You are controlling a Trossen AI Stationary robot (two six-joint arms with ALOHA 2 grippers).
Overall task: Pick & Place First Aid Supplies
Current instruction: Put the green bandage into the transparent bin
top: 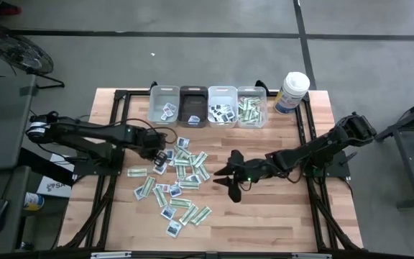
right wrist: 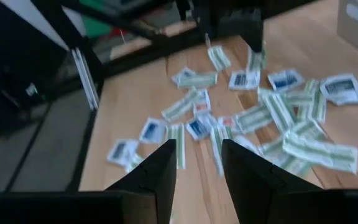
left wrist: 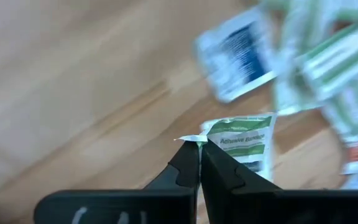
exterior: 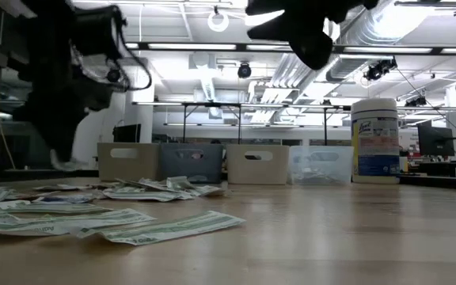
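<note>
Four bins (top: 208, 106), packets (top: 223, 112) inside

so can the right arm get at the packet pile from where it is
Probably yes: the right hand hangs open beside the packet pile, with bare table between them. The left hand, shut on a green-and-white packet, works the pile's far edge.

We see two dark, slender jointed arms; each claw, left claw (left wrist: 199, 163) and right claw (right wrist: 197, 165), has two tapered black fingers.

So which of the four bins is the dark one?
The second bin from the left in the high view: dark brown, while the other three are pale or clear.
</note>
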